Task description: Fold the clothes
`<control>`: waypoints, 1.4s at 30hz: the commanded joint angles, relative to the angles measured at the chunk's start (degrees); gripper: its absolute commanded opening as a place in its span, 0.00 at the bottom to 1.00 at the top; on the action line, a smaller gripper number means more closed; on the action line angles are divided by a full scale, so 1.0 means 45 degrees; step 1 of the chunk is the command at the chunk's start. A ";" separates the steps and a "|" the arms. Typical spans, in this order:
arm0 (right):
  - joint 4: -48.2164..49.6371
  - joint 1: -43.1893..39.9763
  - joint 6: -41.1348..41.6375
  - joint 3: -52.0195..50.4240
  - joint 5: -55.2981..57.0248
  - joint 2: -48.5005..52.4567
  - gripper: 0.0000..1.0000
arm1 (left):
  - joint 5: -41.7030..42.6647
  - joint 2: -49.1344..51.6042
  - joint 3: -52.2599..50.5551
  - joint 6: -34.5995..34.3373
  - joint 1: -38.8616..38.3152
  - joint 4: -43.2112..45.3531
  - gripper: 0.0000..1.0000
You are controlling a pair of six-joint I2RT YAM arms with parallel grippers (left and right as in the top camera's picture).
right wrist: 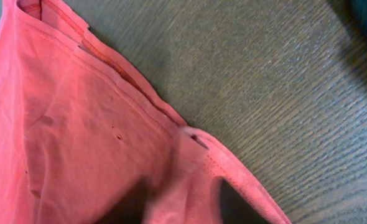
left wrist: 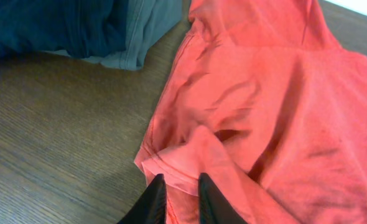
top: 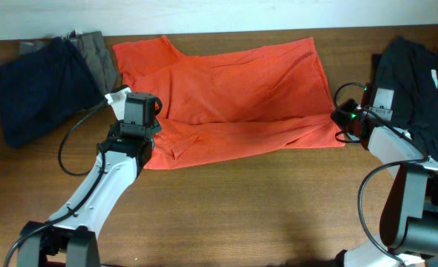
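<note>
An orange shirt [top: 234,81] lies spread across the back of the table, with its near edge doubled over. My left gripper [top: 135,139] is at the shirt's near left corner. In the left wrist view its fingers [left wrist: 178,182] are slightly open over a fold of the shirt's hem [left wrist: 190,155]. My right gripper [top: 344,120] is at the shirt's near right corner. In the right wrist view its fingers [right wrist: 186,194] are open at the shirt's hemmed edge [right wrist: 109,118], and the cloth covers them in part.
A dark navy garment [top: 37,81] and a grey-brown one [top: 100,53] lie at the back left; both also show in the left wrist view, navy [left wrist: 53,25] and grey [left wrist: 146,28]. A black garment [top: 416,74] lies at the far right. Bare wood [top: 263,208] fills the front.
</note>
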 commanded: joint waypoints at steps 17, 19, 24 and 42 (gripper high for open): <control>-0.8262 -0.0029 -0.3468 0.4284 -0.0695 -0.1132 0.99 | 0.3084 -0.1821 0.0403 0.1632 0.0092 -0.3031 0.99; -0.9248 -0.0112 -0.3468 0.4284 -0.0563 -0.1127 0.99 | 0.3585 -0.1977 0.0403 0.1632 0.0092 -0.3983 0.99; -1.0069 -0.0291 -0.3541 0.4235 -0.0549 -0.1073 0.86 | 0.5547 -0.1991 0.0471 0.1617 0.0092 -0.6241 0.99; -0.8267 -0.0194 -0.4901 0.4211 -0.0913 0.2540 0.04 | 0.5965 -0.0670 0.0457 0.1608 0.0078 -0.5994 0.01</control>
